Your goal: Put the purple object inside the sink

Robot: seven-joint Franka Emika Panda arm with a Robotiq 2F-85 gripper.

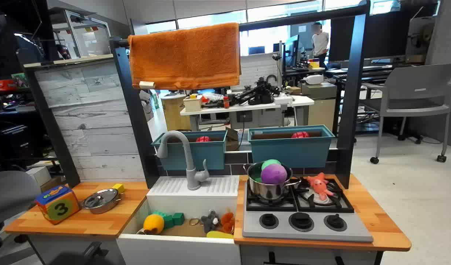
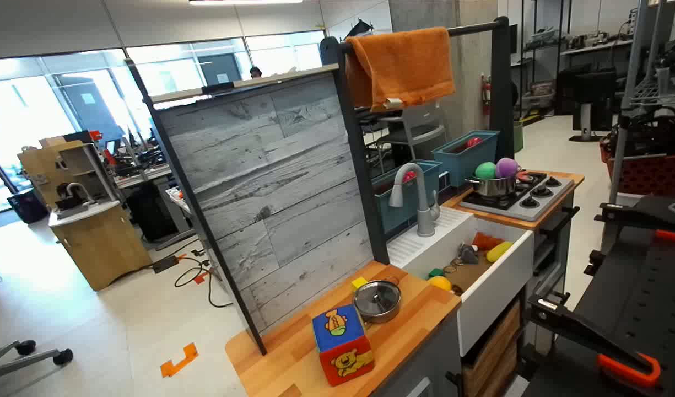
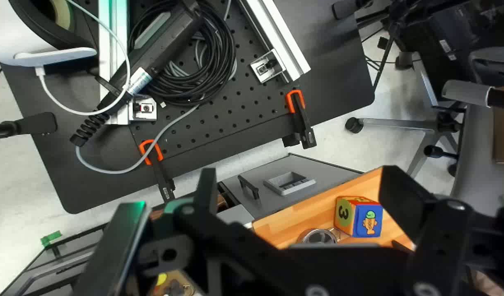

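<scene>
The purple ball [image 1: 274, 174] rests on top of the metal pot [image 1: 269, 191] beside a green round toy [image 1: 270, 162]. The purple ball [image 2: 506, 167] and the pot [image 2: 494, 186] also show in an exterior view. The white sink [image 1: 177, 250] with its grey faucet stands left of the stove; the sink [image 2: 497, 286] shows in both exterior views. My gripper [image 3: 300, 181] shows only in the wrist view. Its fingers are wide apart with nothing between them, high above the kitchen and the black table. The purple ball is out of the wrist view.
The sink holds a yellow-orange toy [image 1: 153, 223], green blocks, plush toys and a yellow toy. A picture cube [image 3: 358, 216] and a lidded pan [image 1: 101, 200] sit on the left countertop. An orange towel [image 1: 185, 55] hangs above. Teal bins [image 1: 289, 151] stand behind. A pink toy [image 1: 320, 185] lies on the stove.
</scene>
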